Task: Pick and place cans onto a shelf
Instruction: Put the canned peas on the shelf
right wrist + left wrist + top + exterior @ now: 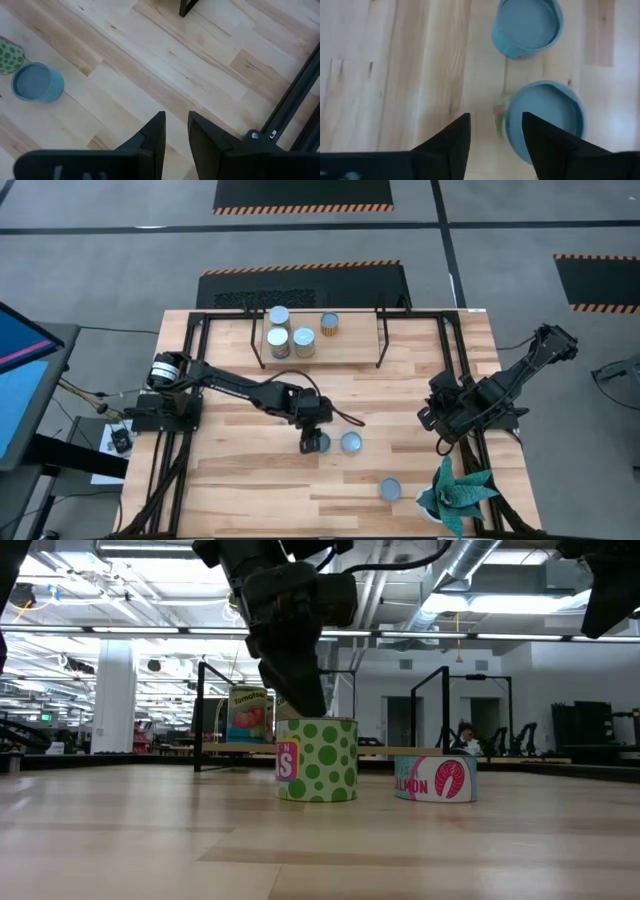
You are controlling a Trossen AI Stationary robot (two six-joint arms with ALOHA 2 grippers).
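Item 1: green dotted can [318, 760], nearest the low camera, is standing upright on the table [230, 480]. Its side label is showing dark green dots on light green, with white letters on a pink patch at one edge, only partly readable. The left gripper [314, 442] is hanging directly over it; in the left wrist view the fingers [451, 137] are sitting spread, with the can's blue-grey top beside one of them and not between them.

Item 2: salmon can [436, 778], lower and wider, is standing just beside item 1, apart from it. Its teal label is reading "LMON" in pink beside a pink fish picture.

Item 3: a third can [390, 490] is lying well apart towards the table's front edge, near the green spiky plant [455, 492]; its label is not readable.

Item 4: the shelf [355, 345], at the far side of the table, is carrying four cans. One, the tomato can [248, 715], is showing a yellow-green label reading "tomatoes" above a red tomato picture. Another, the yellow can [329, 326], is showing a yellow side.

Item 5: the right gripper [176, 131] is waiting at the table's right side, above bare wood, its fingers parted by a narrow gap and gripping nothing.
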